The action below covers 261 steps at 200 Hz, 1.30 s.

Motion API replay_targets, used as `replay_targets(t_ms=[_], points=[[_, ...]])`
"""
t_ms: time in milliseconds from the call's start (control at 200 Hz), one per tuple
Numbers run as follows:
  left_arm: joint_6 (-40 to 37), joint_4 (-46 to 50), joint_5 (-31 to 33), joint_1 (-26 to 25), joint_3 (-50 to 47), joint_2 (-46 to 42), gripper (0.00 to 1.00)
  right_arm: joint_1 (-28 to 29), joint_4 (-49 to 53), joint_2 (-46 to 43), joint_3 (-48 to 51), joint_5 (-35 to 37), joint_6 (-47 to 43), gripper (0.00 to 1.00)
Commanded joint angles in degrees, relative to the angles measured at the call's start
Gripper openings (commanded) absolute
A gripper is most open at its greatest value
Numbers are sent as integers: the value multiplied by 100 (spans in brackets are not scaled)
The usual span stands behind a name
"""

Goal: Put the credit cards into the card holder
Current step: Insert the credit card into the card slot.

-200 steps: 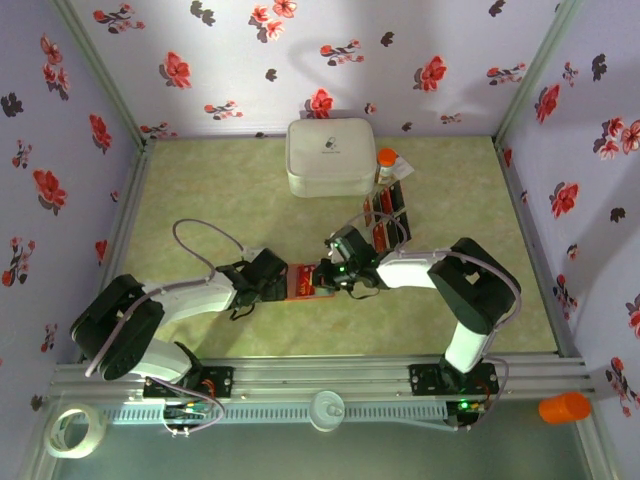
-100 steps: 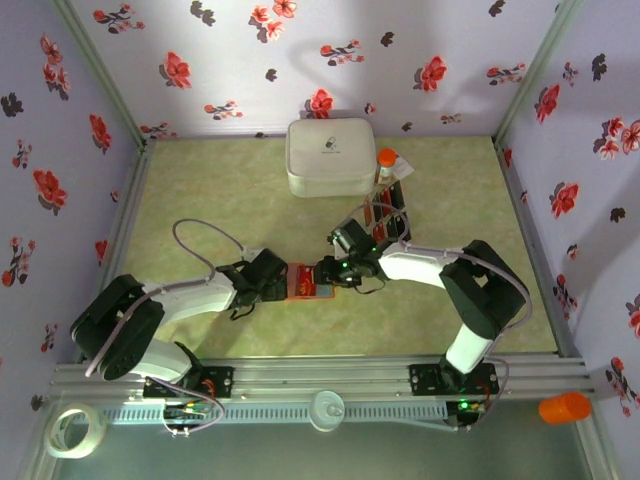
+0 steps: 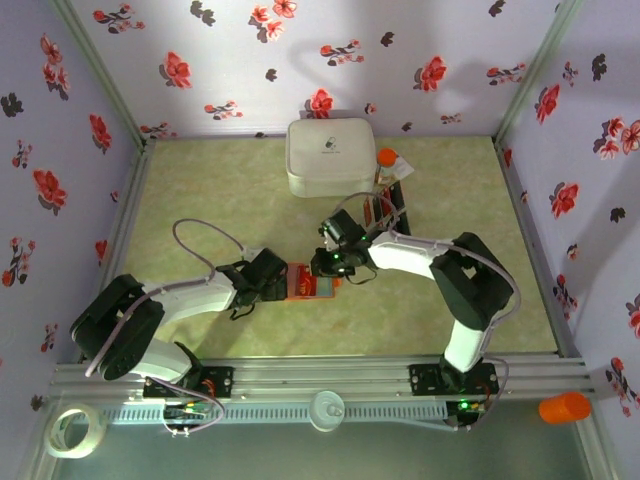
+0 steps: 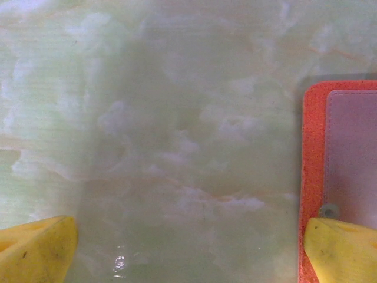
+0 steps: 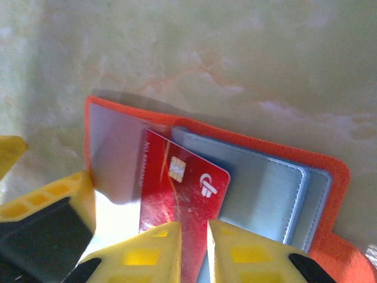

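The top camera sits high above and behind the arm bases [image 3: 450, 378] at the near edge, looking steeply down over the whole table [image 3: 200, 190]. Both wrist cameras hang close over the mid-table, facing down, and share the orange wallet [image 3: 305, 285] there.

So the flat bright orange folding wallet [image 4: 312, 177] pokes in from the right edge, lying on the pale green marbled tabletop [image 4: 165, 147]. Its blue-grey inner panel [image 4: 353, 153] faces up, with a small round metal stud [image 4: 328, 210] near the bottom. The left gripper [image 4: 188, 250] is spread wide, with yellow fingertips [image 4: 35, 250] in both bottom corners. One overlaps the wallet's left edge, the other's over bare table.
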State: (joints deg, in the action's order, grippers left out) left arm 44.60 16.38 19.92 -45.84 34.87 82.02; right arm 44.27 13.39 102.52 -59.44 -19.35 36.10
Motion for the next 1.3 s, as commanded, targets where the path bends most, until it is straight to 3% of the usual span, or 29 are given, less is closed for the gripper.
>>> replay_targets(t_ms=[0,360,840,1300], points=[[-38,-206,-116,58,-31,261,100,76,164,233,-194,119,-86,20],[-24,-241,-138,58,-17,267,100,319,286,708,-705,38,-77,18],[-86,414,-52,391,98,-624,100,263,569,-117,-550,480,-158,16],[-146,184,-61,541,10,-65,100,280,368,214,-580,356,-88,14]])
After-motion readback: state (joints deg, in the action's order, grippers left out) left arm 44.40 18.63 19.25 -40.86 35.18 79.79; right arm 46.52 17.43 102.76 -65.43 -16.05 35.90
